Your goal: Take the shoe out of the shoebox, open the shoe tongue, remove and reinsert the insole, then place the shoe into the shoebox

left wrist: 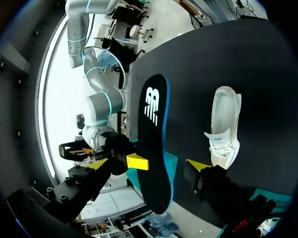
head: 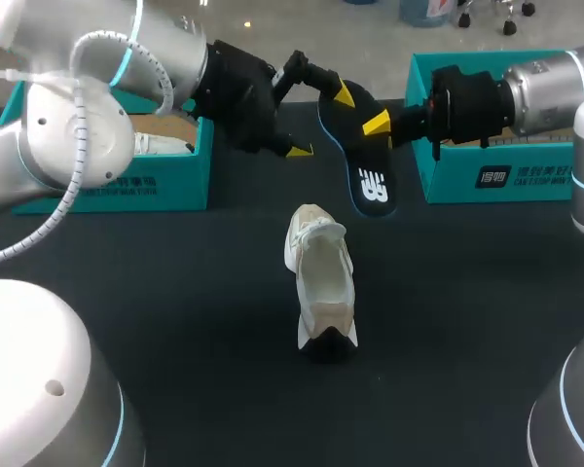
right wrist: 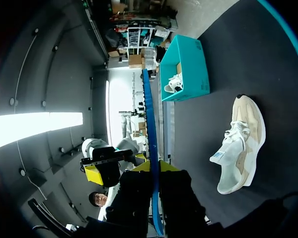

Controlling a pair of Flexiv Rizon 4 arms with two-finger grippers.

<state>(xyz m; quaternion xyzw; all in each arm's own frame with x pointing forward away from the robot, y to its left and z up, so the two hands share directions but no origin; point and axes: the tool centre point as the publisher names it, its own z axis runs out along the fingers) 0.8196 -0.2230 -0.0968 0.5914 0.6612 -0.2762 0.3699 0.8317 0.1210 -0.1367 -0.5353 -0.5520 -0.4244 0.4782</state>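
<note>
The cream shoe (head: 321, 277) sits out on the dark worktop (head: 175, 341), toe towards 12 o'clock and heel towards 6. Its black insole (head: 368, 165) hangs in the air at 1 o'clock from the shoe (blue-edged, with a white mark on its face). The right hand (head: 380, 125) is clamped flat on it. The left hand (head: 321, 122) has its fingers spread wide either side of the insole's far end. A teal shoebox (head: 175, 180) stands at 10 o'clock, a second shoebox (head: 467, 180) at 2 o'clock.
</note>
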